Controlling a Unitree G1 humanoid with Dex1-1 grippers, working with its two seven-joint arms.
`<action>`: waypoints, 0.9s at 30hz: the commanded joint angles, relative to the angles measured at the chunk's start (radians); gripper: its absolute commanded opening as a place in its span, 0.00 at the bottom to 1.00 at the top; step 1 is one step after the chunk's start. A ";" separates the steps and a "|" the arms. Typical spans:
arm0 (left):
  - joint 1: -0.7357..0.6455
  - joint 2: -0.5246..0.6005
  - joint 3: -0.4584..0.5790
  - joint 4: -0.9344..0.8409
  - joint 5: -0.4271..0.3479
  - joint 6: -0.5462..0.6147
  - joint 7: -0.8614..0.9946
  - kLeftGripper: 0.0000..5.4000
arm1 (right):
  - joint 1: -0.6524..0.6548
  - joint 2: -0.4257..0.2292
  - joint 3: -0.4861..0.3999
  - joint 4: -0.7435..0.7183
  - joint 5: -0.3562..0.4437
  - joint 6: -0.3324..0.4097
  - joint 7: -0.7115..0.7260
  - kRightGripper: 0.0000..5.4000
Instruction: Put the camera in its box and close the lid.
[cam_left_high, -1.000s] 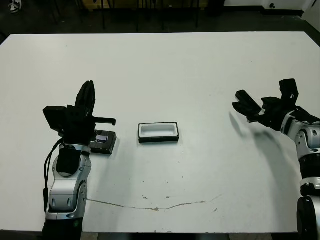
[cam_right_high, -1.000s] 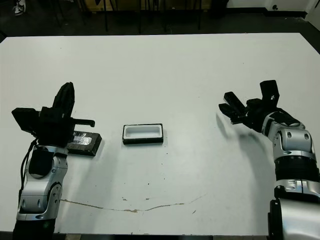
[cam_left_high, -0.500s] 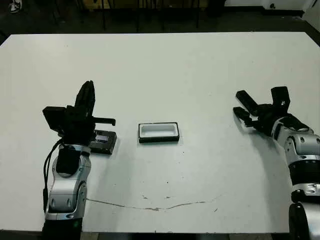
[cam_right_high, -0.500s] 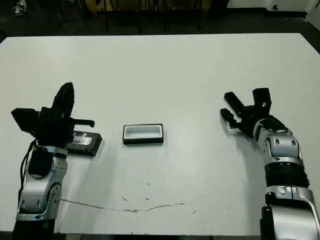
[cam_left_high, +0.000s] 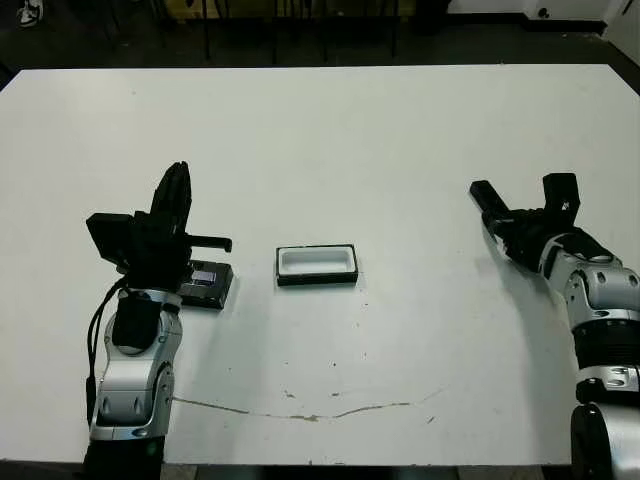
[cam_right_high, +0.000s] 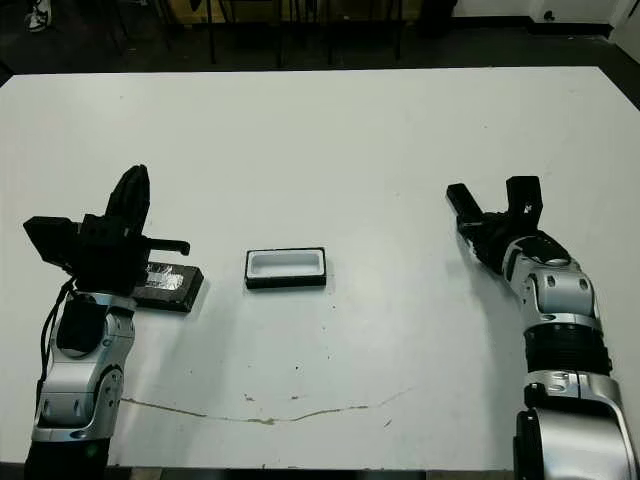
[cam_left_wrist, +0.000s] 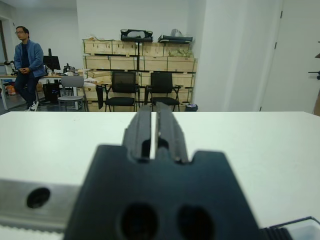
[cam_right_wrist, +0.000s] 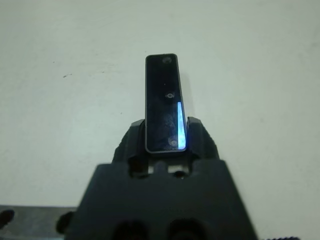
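The camera (cam_right_wrist: 162, 95), a slim black bar with a bluish-white patch, is clamped at its near end between the fingers of my right gripper (cam_right_wrist: 166, 129). In the head views it sticks out of that gripper (cam_left_high: 506, 226) at the table's right, well right of the box (cam_left_high: 317, 265). The box is a shallow black tray with a white lining, lying open near the table's middle. To its left lies the lid (cam_left_high: 208, 286), flat, black, with a pale label and partly hidden by my left arm. My left gripper (cam_left_high: 178, 192) is raised above the lid, shut and holding nothing.
A thin cracked line (cam_left_high: 300, 412) runs across the white table near its front edge. Beyond the far edge, the left wrist view shows a standing person (cam_left_wrist: 26, 50), black chairs (cam_left_wrist: 125, 90) and shelves of cardboard boxes.
My right gripper has come down and closed on the camera, which already pointed toward the far left. The left arm, box and lid have not moved.
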 joint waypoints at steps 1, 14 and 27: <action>0.015 0.008 0.001 0.020 0.003 0.009 -0.002 0.00 | 0.039 0.015 0.009 0.010 -0.016 0.018 -0.025 0.12; 0.016 0.009 -0.002 0.019 0.007 0.008 0.002 0.00 | 0.083 -0.001 0.007 -0.141 0.006 -0.103 0.038 0.11; 0.012 0.009 -0.004 0.014 0.007 0.014 0.005 0.00 | 0.025 -0.119 0.066 -0.389 0.134 -0.154 0.432 0.11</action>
